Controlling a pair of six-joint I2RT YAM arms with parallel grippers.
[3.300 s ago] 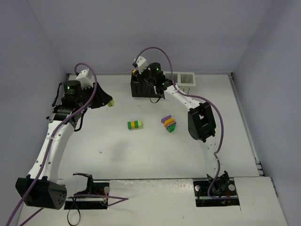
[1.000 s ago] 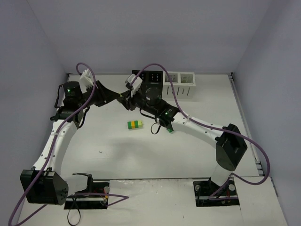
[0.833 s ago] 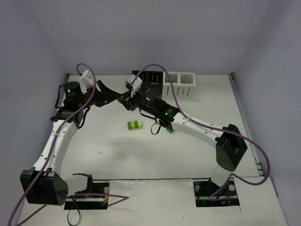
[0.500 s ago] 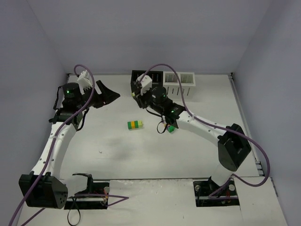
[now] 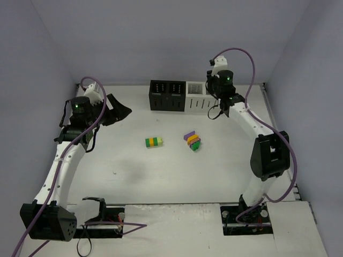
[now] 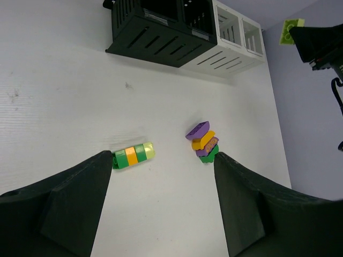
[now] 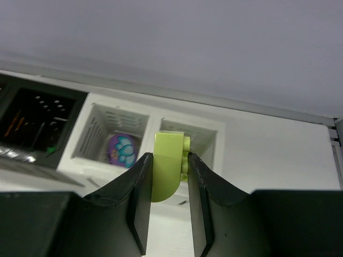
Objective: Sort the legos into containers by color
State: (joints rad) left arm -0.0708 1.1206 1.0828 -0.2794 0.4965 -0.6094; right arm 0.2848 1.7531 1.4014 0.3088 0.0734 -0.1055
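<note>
A lime green lego [image 7: 168, 163] is pinched upright between the fingers of my right gripper [image 7: 169, 160], which is shut on it. It hangs above the right white container [image 7: 188, 127]. The left white container [image 7: 91, 119] holds a purple piece [image 7: 122, 150]. From above, the right gripper [image 5: 216, 92] is over the far end of the container row [image 5: 167, 101]. My left gripper [image 5: 121, 112] stands open and empty at the far left. On the table lie a green-orange-lime bar [image 5: 154, 142] and a purple-orange-green stack [image 5: 192, 141]. The left wrist view shows the bar [image 6: 133, 155] and stack [image 6: 203, 142] ahead of the open left gripper [image 6: 162, 155].
Two black bins [image 6: 161, 27] and two white bins [image 6: 236, 37] are joined in a row at the back wall. Purple cables loop off both arms. The right arm's elbow [image 5: 270, 152] sits near the table's right edge.
The two grippers met left of the bins, the left one opened, and the right arm swung right with the lime brick to above the white bins.
</note>
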